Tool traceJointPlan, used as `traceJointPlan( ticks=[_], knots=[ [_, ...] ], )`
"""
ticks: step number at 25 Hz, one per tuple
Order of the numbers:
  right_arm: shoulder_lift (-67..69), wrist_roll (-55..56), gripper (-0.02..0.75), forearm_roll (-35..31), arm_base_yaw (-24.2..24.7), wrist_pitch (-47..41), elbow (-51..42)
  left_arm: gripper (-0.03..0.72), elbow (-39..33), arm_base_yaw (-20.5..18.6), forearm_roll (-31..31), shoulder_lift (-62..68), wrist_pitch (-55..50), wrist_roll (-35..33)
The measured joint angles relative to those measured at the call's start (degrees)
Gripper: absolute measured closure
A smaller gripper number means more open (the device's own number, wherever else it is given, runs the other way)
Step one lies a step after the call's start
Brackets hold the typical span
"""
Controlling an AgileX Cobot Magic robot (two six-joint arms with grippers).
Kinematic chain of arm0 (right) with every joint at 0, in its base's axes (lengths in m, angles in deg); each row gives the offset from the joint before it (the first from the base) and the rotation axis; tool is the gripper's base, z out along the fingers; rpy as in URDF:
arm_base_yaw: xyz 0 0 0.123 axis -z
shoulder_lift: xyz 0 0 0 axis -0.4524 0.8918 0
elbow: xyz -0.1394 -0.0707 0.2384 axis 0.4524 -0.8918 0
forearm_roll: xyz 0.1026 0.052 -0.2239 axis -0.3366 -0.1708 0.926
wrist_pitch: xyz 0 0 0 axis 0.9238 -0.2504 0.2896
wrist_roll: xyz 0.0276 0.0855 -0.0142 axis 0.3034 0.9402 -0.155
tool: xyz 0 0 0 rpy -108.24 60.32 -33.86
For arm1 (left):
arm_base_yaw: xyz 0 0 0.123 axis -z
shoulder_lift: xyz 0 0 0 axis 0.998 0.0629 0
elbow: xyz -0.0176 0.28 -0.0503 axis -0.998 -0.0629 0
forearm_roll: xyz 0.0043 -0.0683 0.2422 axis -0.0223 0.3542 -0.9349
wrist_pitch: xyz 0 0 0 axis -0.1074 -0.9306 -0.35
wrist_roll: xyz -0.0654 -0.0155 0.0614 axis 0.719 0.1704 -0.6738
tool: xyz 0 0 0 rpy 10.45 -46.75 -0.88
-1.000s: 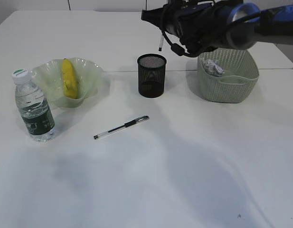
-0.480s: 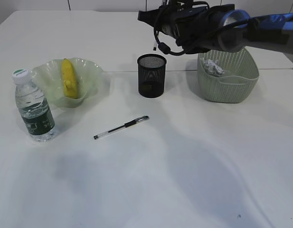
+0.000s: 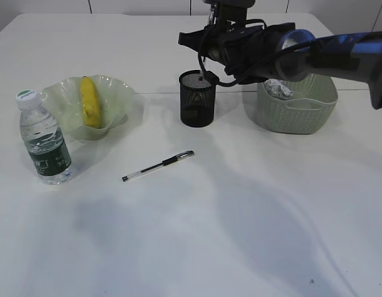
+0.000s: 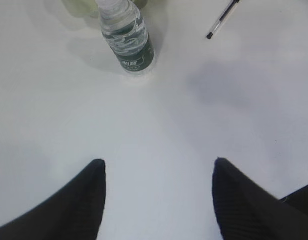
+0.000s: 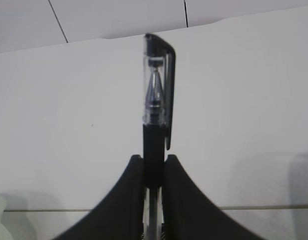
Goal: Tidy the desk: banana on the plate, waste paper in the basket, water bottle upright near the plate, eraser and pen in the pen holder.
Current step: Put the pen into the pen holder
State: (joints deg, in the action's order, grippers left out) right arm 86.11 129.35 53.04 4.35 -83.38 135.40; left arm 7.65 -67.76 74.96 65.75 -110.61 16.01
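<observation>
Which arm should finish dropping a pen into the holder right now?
Right. The right gripper is shut on a capped pen and hangs over the mesh pen holder. The left gripper is open and empty near the water bottle.

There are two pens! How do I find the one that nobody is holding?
Start at the black mesh pen holder in the middle of the white table. Come toward the front and a little left: the loose pen lies flat and slanted on the bare table, right of the water bottle. The other pen is pinched in the right gripper, above the holder.
</observation>
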Motion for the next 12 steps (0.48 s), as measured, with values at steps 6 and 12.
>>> traceJointPlan(
  ticks=[6, 12],
  knots=[
    [0.24, 0.0, 0.68, 0.13, 0.0, 0.08, 0.0, 0.216, 0.0, 0.0, 0.0, 0.0, 0.34, 0.0],
    [0.37, 0.0, 0.68, 0.13, 0.0, 0.12, 0.0, 0.22, 0.0, 0.0, 0.0, 0.0, 0.34, 0.0]
  ],
)
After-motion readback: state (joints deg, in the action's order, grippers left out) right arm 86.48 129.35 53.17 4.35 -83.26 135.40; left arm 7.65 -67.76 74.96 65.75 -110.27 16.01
